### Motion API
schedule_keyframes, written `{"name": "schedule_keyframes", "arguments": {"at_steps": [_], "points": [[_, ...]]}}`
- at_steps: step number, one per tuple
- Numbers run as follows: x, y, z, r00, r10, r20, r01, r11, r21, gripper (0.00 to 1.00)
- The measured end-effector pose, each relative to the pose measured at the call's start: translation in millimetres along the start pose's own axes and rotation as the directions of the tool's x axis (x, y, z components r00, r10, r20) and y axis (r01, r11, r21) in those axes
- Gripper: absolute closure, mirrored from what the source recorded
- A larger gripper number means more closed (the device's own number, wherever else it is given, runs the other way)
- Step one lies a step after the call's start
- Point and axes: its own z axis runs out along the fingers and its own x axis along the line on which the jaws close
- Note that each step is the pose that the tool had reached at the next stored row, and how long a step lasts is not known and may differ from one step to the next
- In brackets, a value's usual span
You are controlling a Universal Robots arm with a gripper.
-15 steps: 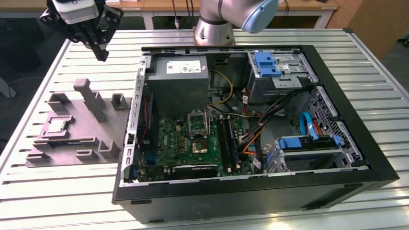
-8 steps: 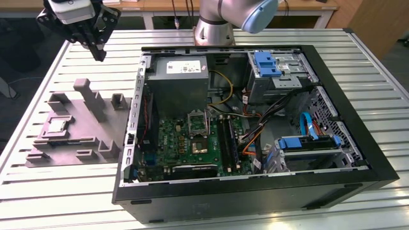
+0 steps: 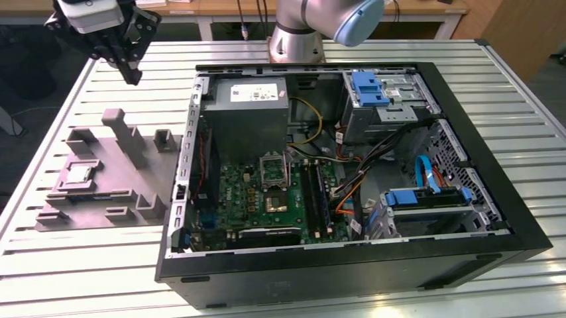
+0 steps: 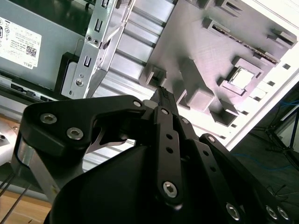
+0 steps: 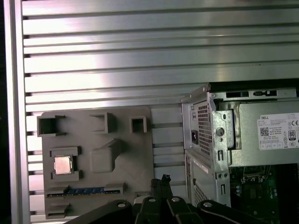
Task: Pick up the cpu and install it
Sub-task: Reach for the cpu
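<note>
- Black gripper (image 4: pixel 163 93) fills the front of the second wrist view. Its two fingers are pressed together, with nothing between them.
- It hangs in the air, higher than the grey tray (image 5: pixel 135 158), and touches nothing.
- On the grey tray lies the cpu (image 5: pixel 62 164), a small shiny square. It rests flat in a square pocket of the tray, well apart from the gripper.
- Raised grey blocks (image 5: pixel 106 157) stand on the tray near that pocket.
- Just beside the tray, on the exterior view's right, sits the open computer case (image 3: pixel 354 271).
- Inside the case is a green board (image 3: pixel 238 192) with a metal-framed socket (image 3: pixel 276 201), well apart from the tray.
- Tray and case both rest on a metal table (image 3: pixel 89 265) made of long slats.
- Farther back than the tray stands the arm's base (image 3: pixel 296 40).
</note>
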Motion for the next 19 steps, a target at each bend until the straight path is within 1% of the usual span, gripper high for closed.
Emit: {"name": "schedule_keyframes", "arguments": {"at_steps": [14,15,19], "points": [[3.0,-0.2,0.2,1.0000,0.000,0.0000,0.000,1.0000,0.0000,0.89],[4.3,-0.4,0.3,1.0000,0.000,0.0000,0.000,1.0000,0.0000,0.89],[5.1,-0.4,0.4,1.0000,0.000,0.0001,0.000,1.0000,-0.0001,0.89]]}}
